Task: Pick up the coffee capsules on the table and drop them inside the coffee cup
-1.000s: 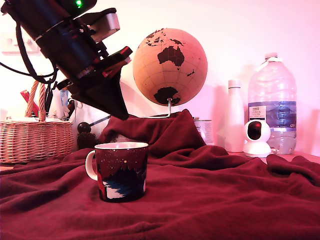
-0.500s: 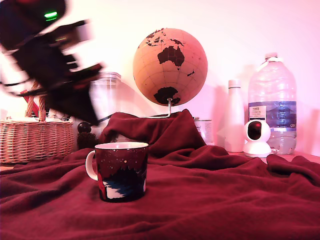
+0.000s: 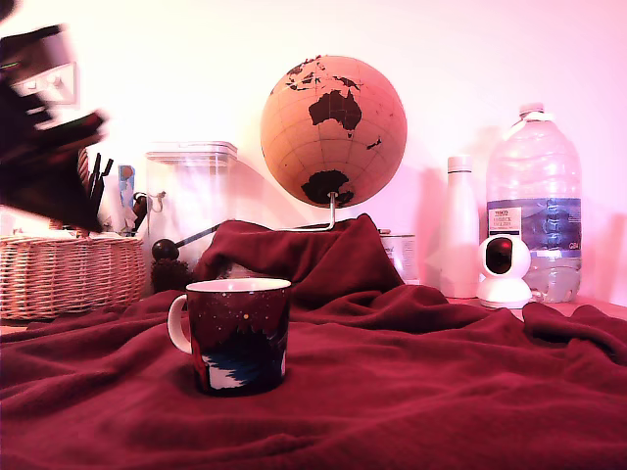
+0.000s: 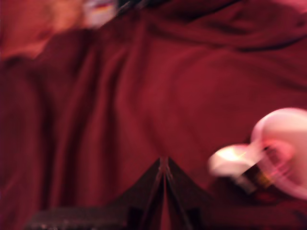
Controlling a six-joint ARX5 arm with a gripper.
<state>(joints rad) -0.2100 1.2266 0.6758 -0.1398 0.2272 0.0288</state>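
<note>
The coffee cup (image 3: 238, 333), dark with white speckles and a white handle, stands upright on the table's rumpled dark red blanket (image 3: 441, 392). My gripper (image 3: 78, 211) is a dark blur at the exterior view's far left, well above and apart from the cup. In the wrist view the gripper (image 4: 164, 168) is shut, its black fingers meeting in a seam with nothing between them. It hangs over the bare blanket (image 4: 120, 96), with the cup (image 4: 283, 148) blurred off to one side. No coffee capsules show in either view.
A wicker basket (image 3: 69, 274) and a clear lidded canister (image 3: 191, 196) stand at the back left. Behind the cup the blanket rises in a fold (image 3: 304, 255) below a globe (image 3: 333, 130). A white bottle (image 3: 458, 230), a small white camera (image 3: 503, 269) and a large water bottle (image 3: 534, 206) stand back right.
The arm has swung fast from just above and behind the cup to the exterior view's far left. The cup has not moved.
</note>
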